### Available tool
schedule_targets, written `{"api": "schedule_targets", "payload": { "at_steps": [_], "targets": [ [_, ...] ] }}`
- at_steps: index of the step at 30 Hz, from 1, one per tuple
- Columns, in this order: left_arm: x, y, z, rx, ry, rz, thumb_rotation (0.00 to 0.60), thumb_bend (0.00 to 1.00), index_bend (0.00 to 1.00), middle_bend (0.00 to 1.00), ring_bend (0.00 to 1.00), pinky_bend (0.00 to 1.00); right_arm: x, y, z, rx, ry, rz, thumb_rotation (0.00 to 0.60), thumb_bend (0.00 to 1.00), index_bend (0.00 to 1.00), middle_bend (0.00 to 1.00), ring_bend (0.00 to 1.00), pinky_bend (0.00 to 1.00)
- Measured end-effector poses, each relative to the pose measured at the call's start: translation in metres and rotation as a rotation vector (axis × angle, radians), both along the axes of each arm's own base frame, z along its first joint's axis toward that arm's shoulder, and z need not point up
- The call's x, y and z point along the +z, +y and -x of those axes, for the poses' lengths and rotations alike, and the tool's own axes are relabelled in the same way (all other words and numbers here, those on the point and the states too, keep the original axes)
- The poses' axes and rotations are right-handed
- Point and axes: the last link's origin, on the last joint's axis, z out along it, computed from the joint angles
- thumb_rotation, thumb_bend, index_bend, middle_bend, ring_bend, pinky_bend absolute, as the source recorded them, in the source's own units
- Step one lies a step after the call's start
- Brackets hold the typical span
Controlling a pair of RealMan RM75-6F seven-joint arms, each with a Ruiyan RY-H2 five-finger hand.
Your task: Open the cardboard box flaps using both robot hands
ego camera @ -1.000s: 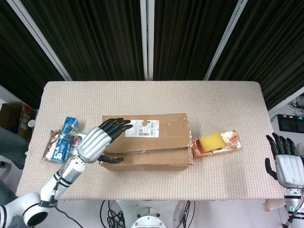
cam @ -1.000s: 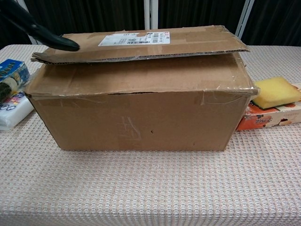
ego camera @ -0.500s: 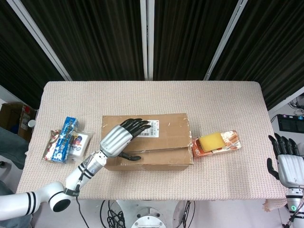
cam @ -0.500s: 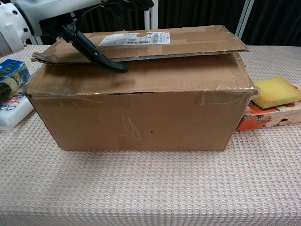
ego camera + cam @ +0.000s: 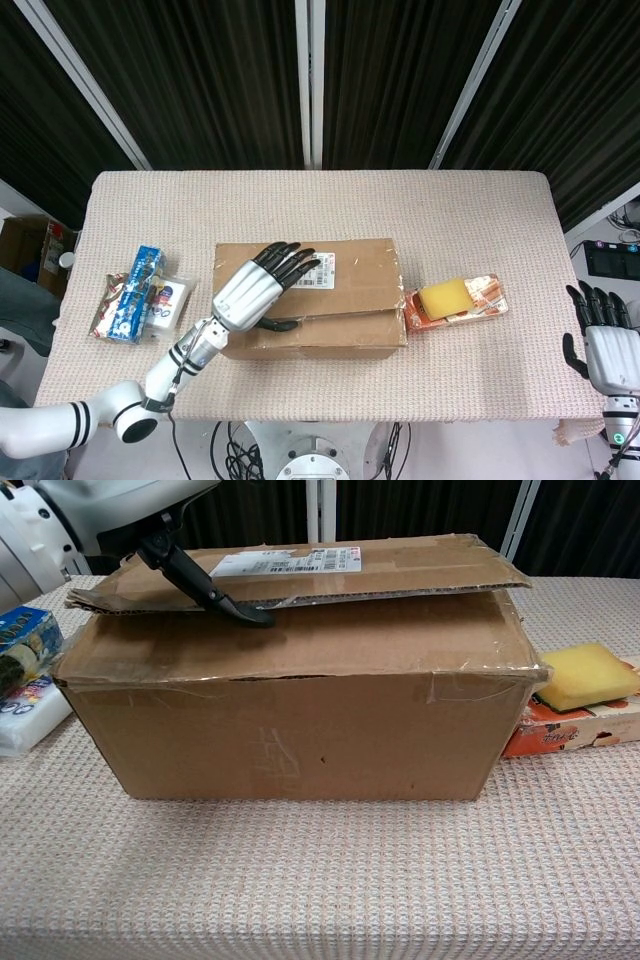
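I am working my left hand (image 5: 252, 291) at the cardboard box (image 5: 300, 710) mid-table: fingers spread over the labelled top flap (image 5: 300, 572), thumb (image 5: 215, 595) tucking under its edge. Corrugated board looks light, stiff, creasable. My right hand (image 5: 607, 345) is hanging open, well away.

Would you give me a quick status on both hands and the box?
Left hand over cardboard box, thumb at far flap's front edge. Right hand open, off table's right edge. Flaps not yet open. Nothing blocking.

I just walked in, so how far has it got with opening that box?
Barely started. The flaps of the cardboard box lie nearly flat. In hand: the left hand hovers over the upper flap, thumb at its front edge. Left: lifting both flaps; the right hand hangs off the table, open.
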Motion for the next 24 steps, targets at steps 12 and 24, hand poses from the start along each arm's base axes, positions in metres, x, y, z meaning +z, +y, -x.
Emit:
{"api": "schedule_targets", "payload": {
  "at_steps": [12,24],
  "targets": [
    [0.000,0.001,-0.003,-0.033,0.003,-0.069,0.590,0.26,0.11,0.11,0.09,0.17,0.001,0.000,0.002,0.000,-0.003,0.000,0.600,0.49,0.00,0.00,0.00,0.00],
    [0.015,0.010,-0.010,-0.041,-0.026,-0.128,0.600,0.35,0.11,0.11,0.09,0.17,0.000,-0.002,0.003,-0.002,-0.006,-0.002,0.600,0.49,0.00,0.00,0.00,0.00]
  ]
}}
